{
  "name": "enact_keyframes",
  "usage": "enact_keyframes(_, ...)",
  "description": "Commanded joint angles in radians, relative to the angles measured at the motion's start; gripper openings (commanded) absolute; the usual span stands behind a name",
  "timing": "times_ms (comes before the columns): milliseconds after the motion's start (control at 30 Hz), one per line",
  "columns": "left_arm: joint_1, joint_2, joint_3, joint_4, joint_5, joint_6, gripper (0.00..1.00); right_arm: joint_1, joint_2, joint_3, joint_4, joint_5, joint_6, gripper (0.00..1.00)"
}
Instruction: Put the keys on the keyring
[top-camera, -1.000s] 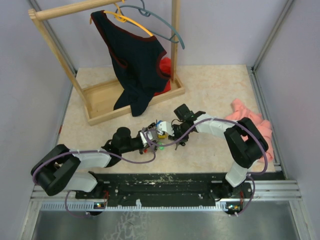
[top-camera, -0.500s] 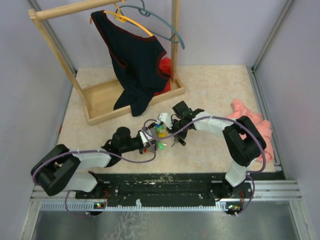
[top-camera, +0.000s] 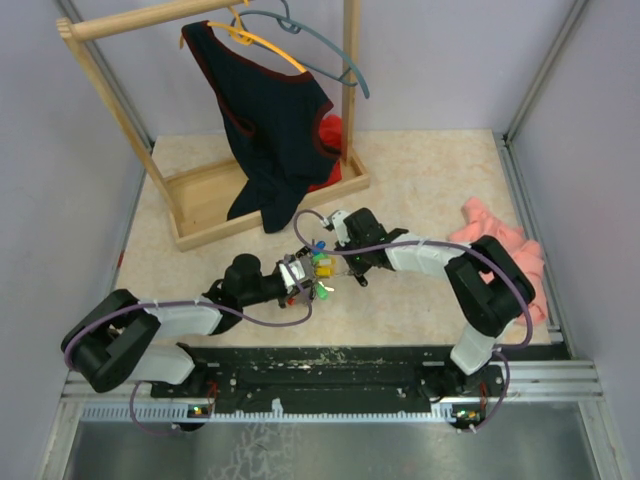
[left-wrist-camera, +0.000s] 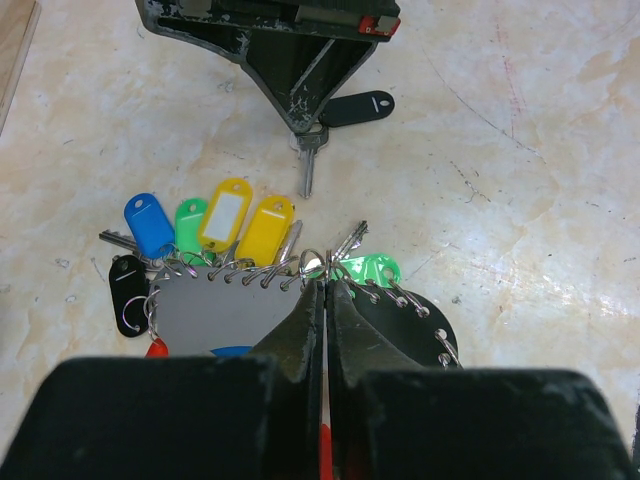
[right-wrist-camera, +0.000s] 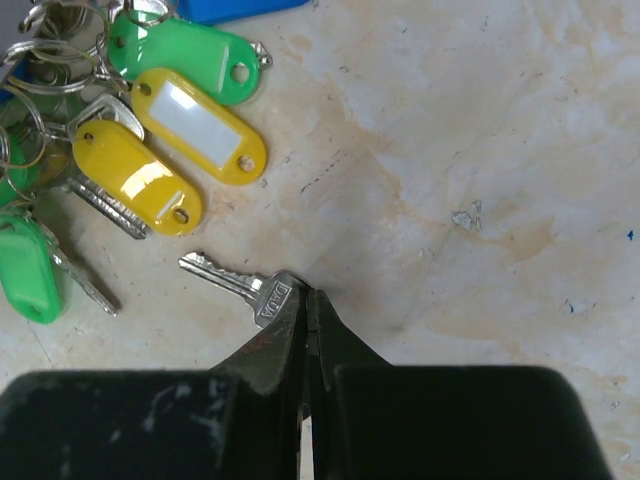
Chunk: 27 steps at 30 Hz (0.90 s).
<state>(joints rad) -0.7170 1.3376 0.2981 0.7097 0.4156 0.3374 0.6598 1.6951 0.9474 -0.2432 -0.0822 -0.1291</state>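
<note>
Flagging the weak point first: the black two-finger right gripper (right-wrist-camera: 305, 300) is pinched shut on just the edge of the head of the small loose silver key (right-wrist-camera: 225, 275), which lies flat on the beige marbled worktop (top-camera: 430, 170). With so little bite, the key could pivot or drop on lift. Its hole is under the jaws (not visible in either wrist view), so threading may need a regrip.

The left gripper (left-wrist-camera: 325, 295) is closed on the rim of the part-grey, part-black flat keyring (left-wrist-camera: 225, 300), right among the small wire rings. A twist there could shift the keyring or knock rings loose. Keyring and its fan of blue, green and yellow plastic-tagged keys (left-wrist-camera: 225, 212) sit mid-worktop, toward the near edge, with the loose key just to the right of them.

Pose: left arm stretched low from the near-left corner, gripper about level. Right arm folded, elbow by the right edge, forearm reaching left, fingertips down at the surface.
</note>
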Motion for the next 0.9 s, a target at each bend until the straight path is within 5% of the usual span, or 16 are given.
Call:
enact_keyframes(0, 0.004, -0.011, 0.003, 0.028, 0.011, 0.000, 0.01, 0.032, -0.028, -0.033, 0.089, 0.120, 0.120, 0.00)
enact_keyframes(233, 0.004, -0.020, -0.001, 0.029, 0.006, -0.001, 0.01, 0.052, -0.141, -0.073, 0.132, 0.140, 0.150, 0.17)
enact_keyframes(400, 0.004, -0.019, -0.002, 0.032, 0.007, -0.001, 0.01, 0.051, -0.280, -0.148, 0.208, 0.131, 0.152, 0.38)
enact_keyframes(600, 0.004, -0.020, -0.002, 0.034, 0.005, -0.003, 0.01, 0.050, -0.448, -0.299, 0.387, 0.184, 0.167, 0.47)
enact_keyframes(767, 0.004, -0.016, -0.004, 0.039, 0.004, -0.004, 0.01, 0.049, -0.586, -0.448, 0.579, 0.188, 0.190, 0.88)
enact_keyframes(867, 0.004, -0.011, -0.003, 0.040, 0.005, -0.004, 0.01, 0.046, -0.630, -0.516, 0.665, 0.255, 0.234, 0.98)
